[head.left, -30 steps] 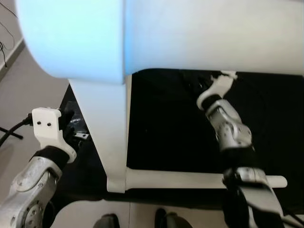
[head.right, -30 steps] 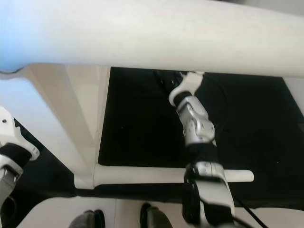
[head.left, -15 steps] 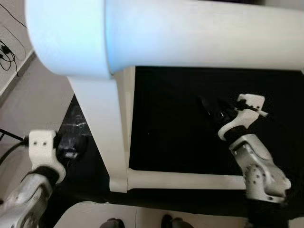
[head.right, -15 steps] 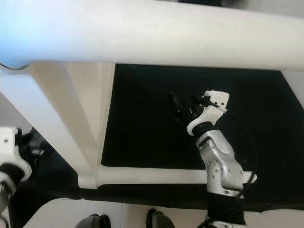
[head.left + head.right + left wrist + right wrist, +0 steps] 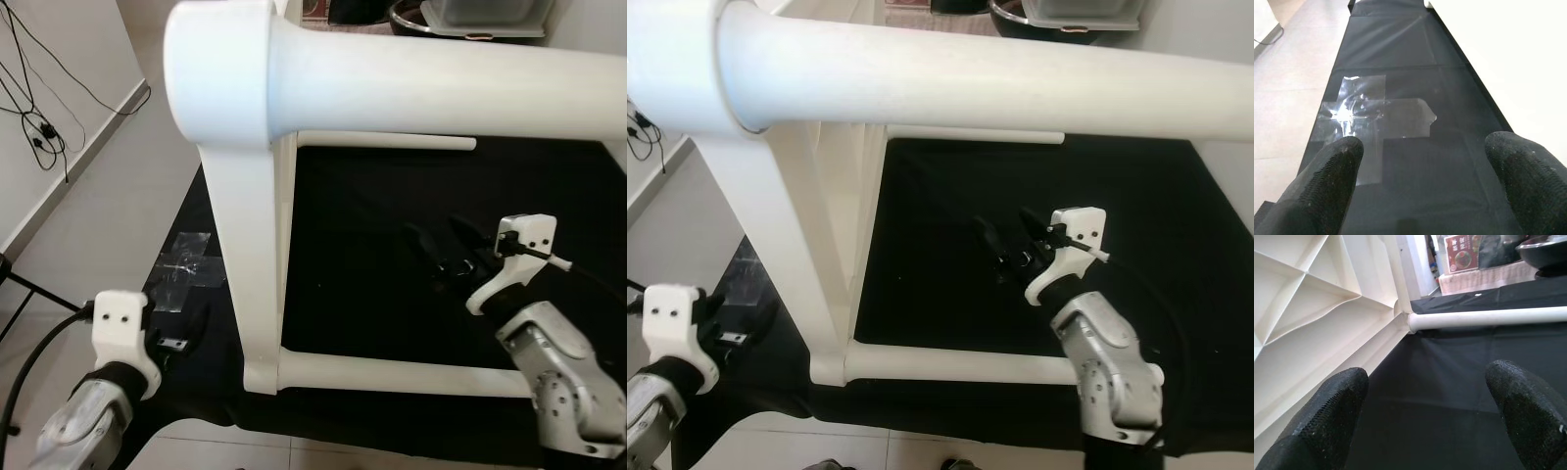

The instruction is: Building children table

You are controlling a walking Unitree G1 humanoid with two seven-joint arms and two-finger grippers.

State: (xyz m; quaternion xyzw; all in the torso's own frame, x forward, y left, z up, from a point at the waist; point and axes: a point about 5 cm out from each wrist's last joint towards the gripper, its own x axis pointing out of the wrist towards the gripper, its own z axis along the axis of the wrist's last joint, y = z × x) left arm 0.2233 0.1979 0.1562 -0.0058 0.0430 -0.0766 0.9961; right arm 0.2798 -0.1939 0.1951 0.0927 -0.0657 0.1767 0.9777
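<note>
Black tablecloth (image 5: 372, 284) under white table (image 5: 245, 284) on its side, both hands (image 5: 1420, 186) (image 5: 1425, 416) spread apart.

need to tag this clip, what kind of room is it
Probably a room in a home, used for assembly: a white table lies tipped on a cloth-covered black worktable over pale tiled floor, with cables along the wall.

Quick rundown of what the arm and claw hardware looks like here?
Both arms have silver metal segments with black joints. Each wrist carries a white plastic bracket; the left one has two small dark holes. The left claw and right claw each have two long black fingers with textured rounded tips. A black cable trails from the left wrist.
</note>
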